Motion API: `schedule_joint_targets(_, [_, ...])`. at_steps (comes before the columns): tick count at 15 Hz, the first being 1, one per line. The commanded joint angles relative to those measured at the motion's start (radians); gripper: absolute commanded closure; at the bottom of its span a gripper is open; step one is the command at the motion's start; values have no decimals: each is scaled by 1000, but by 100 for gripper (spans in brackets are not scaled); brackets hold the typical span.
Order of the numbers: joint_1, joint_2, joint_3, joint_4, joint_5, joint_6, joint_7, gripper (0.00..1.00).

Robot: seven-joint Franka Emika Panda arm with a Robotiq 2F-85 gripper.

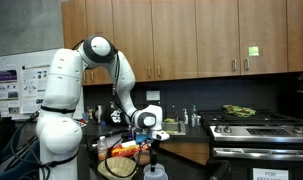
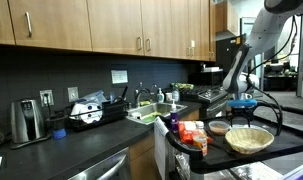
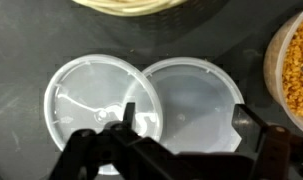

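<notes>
Hovering low over a dark countertop (image 3: pixel 21 40), the Robotiq gripper (image 3: pixel 184 120) shows its jaws spread wide. One finger (image 3: pixel 129 112) sits where two clear plastic lids overlap, the other just past the far rim of the lid nearer the bowl (image 3: pixel 191 95). Whether the fingers touch it cannot be told. The second lid (image 3: pixel 91 95) lies alongside, rims overlapping. A woven basket (image 3: pixel 131 4) and a bowl of yellow grains (image 3: pixel 296 60) flank them.

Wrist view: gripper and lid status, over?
Gripper open, nothing held, fingers straddling clear lid. Lid flat on dark counter. Second clear lid overlaps it beneath one finger; bowl of orange grains close alongside.
</notes>
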Motion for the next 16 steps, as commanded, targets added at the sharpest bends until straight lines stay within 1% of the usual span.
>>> schedule_joint_targets(1, [18,25,-19,19,38,19,-19,32])
schedule_joint_targets(3, [18,32,-21,21,49,27,-22,45])
schedule_joint_targets(5, [17,32,-23,15,60,37,-21,49])
schedule_joint_targets(7, [19,26,-25,6,66,45,-19,65])
schedule_joint_targets(8, [19,23,-26,0,68,49,-17,75])
schedule_joint_targets(10, [19,11,-27,-18,76,61,-15,89])
schedule_joint_targets(11, [21,2,-29,-29,76,66,-10,99])
schedule_joint_targets(13, [24,-14,-35,-48,70,76,-1,100])
schedule_joint_targets(16, [30,-55,-41,-81,57,96,12,98])
